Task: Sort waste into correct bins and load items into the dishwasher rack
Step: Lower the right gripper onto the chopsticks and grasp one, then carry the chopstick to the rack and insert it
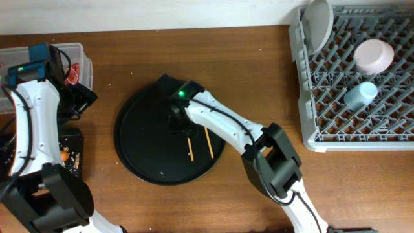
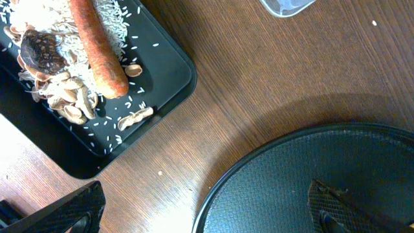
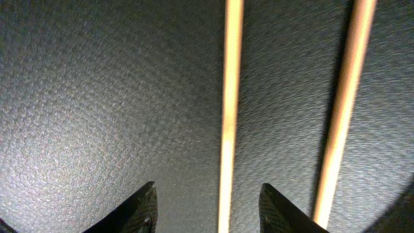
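My right gripper (image 3: 207,208) hangs low over the round black tray (image 3: 90,97), jaws apart and holding nothing. The two chopsticks (image 3: 229,110) lie flat on the tray, side by side with a gap, running top to bottom of the wrist view. One passes between my fingertips (image 3: 139,207); the other lies right of them. They look light, stiff, thin and smooth, likely to roll, so I would pinch the nearer stick about mid-length, pads low against the tray

Overhead looks straight down; both close, downward wrist views share the black tray (image 1: 145,139).
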Motion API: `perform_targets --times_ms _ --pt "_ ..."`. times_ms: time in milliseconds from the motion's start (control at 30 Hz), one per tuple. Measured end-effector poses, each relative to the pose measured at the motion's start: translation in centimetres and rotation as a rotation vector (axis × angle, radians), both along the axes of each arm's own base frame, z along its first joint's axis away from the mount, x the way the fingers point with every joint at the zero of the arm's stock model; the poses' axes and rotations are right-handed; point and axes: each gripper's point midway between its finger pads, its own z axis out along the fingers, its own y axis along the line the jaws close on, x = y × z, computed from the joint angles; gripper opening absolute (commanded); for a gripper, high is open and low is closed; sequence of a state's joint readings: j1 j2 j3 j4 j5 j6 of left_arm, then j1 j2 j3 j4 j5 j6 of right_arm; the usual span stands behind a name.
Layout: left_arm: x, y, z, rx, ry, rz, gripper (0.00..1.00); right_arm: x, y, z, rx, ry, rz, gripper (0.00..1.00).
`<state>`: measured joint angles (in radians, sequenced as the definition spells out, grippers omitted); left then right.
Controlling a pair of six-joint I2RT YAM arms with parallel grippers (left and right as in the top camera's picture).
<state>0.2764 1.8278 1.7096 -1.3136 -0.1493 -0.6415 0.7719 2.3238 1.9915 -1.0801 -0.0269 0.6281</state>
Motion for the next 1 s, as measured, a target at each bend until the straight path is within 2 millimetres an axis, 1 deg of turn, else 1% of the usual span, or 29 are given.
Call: perform_targets --times_ms 67,100,167,267,467,533,567,600,633,733,933,967,1000 --pt "0.0 0.0 0.0 0.000 0.000 0.000 0.99 -0.6 0.3 -1.3 -0.022 0.016 0.014 0.37" --pt "0.0 0.0 0.0 0.000 0.000 0.000 0.99 -0.6 0.2 -1.8 -0.030 0.023 0.016 0.37" --pt "0.0 0.0 0.0 0.000 0.000 0.000 0.99 -0.5 -0.1 -2.2 -0.052 0.015 0.011 0.37" --pt "0.0 0.0 0.0 0.000 0.000 0.000 0.99 0.2 -0.9 -2.3 -0.110 -0.034 0.007 0.37" --pt "0.0 0.0 0.0 0.000 0.000 0.000 0.99 0.4 -1.1 -2.3 -0.142 -0.064 0.010 0.37" --pt "0.0 0.0 0.0 0.000 0.000 0.000 0.99 0.2 -1.3 -3.4 -0.160 -0.047 0.012 0.37" --pt "0.0 0.0 0.0 0.000 0.000 0.000 0.99 0.2 -1.3 -3.6 -0.161 -0.046 0.013 0.33" --pt "0.0 0.0 0.0 0.000 0.000 0.000 0.99 0.2 -1.3 -3.6 -0.161 -0.046 0.012 0.32" --pt "0.0 0.0 0.0 0.000 0.000 0.000 0.99 0.2 -1.2 -3.6 -0.157 -0.047 0.012 0.27" --pt "0.0 0.0 0.0 0.000 0.001 0.000 0.99 0.2 -0.7 -3.6 -0.136 -0.046 0.015 0.05" --pt "0.0 0.0 0.0 0.000 0.000 0.000 0.99 0.2 -0.6 -3.6 -0.129 -0.040 0.011 0.04" --pt "0.0 0.0 0.0 0.000 0.000 0.000 0.99 0.3 -1.0 -3.6 -0.130 -0.032 0.006 0.04" --pt "0.0 0.0 0.0 0.000 0.000 0.000 0.99 0.5 -2.2 -3.5 -0.147 -0.010 -0.013 0.04"
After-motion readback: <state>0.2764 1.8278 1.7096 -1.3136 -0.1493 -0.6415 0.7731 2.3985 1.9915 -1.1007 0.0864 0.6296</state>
